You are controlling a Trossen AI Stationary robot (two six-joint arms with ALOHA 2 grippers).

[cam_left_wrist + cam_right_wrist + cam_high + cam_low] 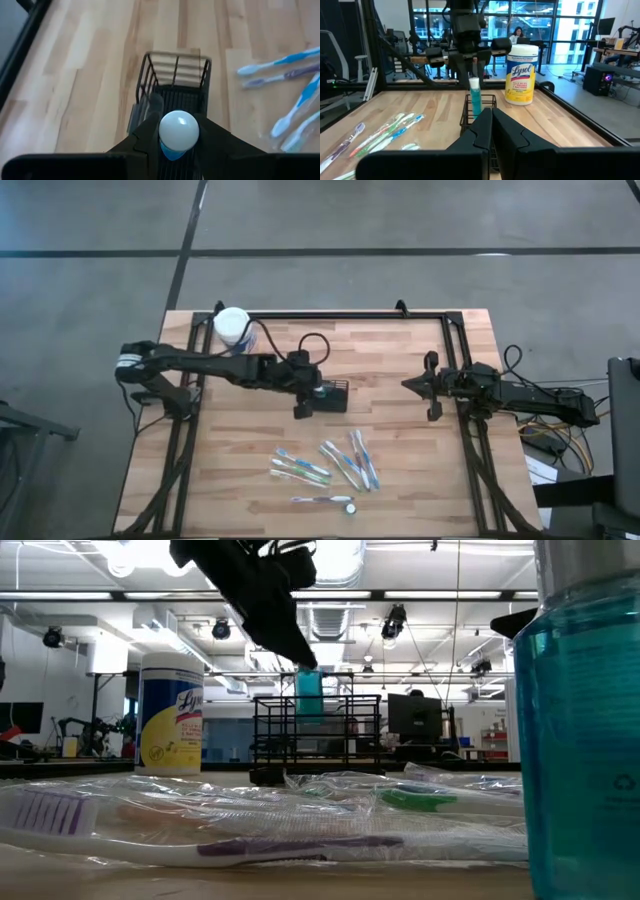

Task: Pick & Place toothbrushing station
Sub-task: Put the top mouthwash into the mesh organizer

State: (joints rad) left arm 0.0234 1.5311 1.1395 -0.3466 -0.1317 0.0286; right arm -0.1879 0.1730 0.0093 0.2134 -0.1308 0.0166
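Observation:
The toothbrushing station, a black openwork wire caddy (337, 396), stands on the wooden table near its middle and also shows in the left wrist view (175, 75) and the right wrist view (466, 107). My left gripper (312, 393) is over the caddy's left end, shut on a small bottle of teal liquid (475, 100) with a white round cap (178, 131). The bottle's lower part (308, 710) is below the caddy's top rim. My right gripper (408, 385) waits shut at the table's right side, pointing level toward the caddy. My left gripper pinches the bottle by its white cap (474, 84) between its two fingers (482, 62). The fingers slant down from the table's left side. The bottle hangs upright, its lower end inside the caddy and clear of the caddy's floor.
Several wrapped toothbrushes (325, 465) lie toward the near edge, with a second small bottle (350, 507) beside them. A white-capped, yellow-labelled round jar (232, 325) stands at the far left. Black frame rails (345, 314) run along the table's far edge and sides.

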